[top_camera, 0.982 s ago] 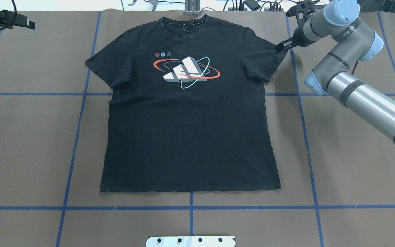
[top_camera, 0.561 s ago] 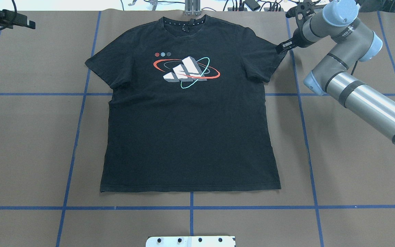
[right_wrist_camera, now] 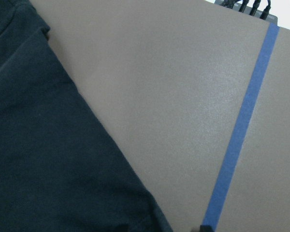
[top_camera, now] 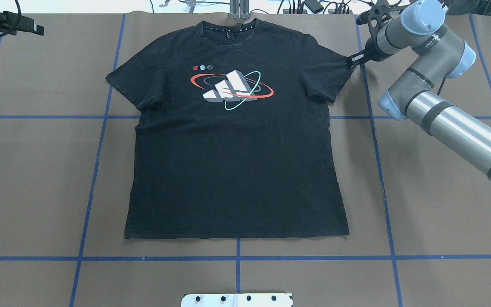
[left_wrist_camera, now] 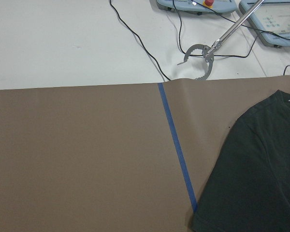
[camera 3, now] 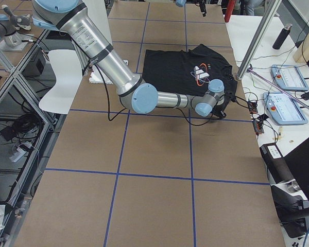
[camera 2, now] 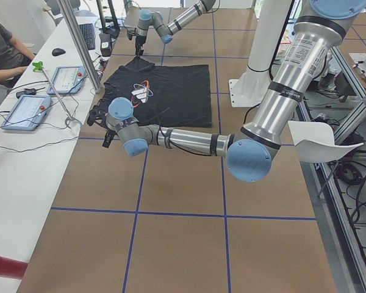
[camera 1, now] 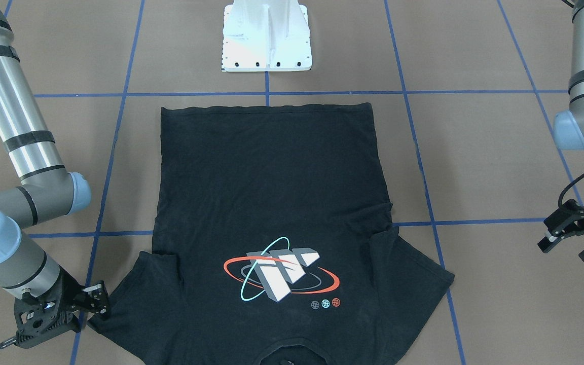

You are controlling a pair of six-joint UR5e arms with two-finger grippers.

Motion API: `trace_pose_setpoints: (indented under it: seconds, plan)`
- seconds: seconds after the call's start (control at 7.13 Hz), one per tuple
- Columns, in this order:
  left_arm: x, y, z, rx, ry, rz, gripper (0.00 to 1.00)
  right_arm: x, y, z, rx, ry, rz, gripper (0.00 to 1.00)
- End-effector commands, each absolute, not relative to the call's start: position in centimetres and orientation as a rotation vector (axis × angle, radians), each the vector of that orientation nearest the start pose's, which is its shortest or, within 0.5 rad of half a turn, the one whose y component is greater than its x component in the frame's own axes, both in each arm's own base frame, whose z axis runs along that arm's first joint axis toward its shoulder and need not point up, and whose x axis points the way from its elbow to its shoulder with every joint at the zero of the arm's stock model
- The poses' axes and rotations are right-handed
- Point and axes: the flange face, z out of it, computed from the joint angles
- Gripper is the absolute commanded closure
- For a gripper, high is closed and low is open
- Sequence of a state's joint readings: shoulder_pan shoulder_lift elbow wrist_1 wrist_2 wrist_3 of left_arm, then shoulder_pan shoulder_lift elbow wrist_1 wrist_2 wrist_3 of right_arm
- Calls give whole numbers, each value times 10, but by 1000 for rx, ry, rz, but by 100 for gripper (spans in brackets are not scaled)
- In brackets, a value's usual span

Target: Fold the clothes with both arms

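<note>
T-shirt (top_camera: 237,170) flat, sleeve tip (top_camera: 344,66) at right hand (top_camera: 353,60), which is half open and closing; left hand (camera 1: 567,248) spread, empty, well apart.

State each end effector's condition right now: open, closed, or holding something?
Left end effector: open, holding nothing.
Right end effector: at the T-shirt sleeve edge; about half open and closing.

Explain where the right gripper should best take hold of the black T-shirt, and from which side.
Probably the outer hem of the sleeve on the robot's right, approached low from the bare table beyond it, where the right gripper sits. The T-shirt lies flat, logo up, and that sleeve sticks out as a thin free edge the fingers can pinch.
</note>
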State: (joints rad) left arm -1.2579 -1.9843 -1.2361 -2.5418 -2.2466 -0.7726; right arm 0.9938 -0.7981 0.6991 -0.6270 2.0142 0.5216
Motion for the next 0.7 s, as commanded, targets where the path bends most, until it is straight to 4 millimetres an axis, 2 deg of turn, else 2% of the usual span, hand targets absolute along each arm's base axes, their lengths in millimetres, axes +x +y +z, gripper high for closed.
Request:
trace_pose_setpoints:
  seconds: [0.0,0.28,0.56]
  plan:
    - [140,-668,472,545,1039,-52,0,-372,-737,494,485,-786,-237,53]
    - [140,-668,473,544,1038,-53,0,-373,-739,489,490,-789,-237,98]
    - [140,-668,473,544,1038,-53,0,-373,-739,487,491,-792,-237,100]
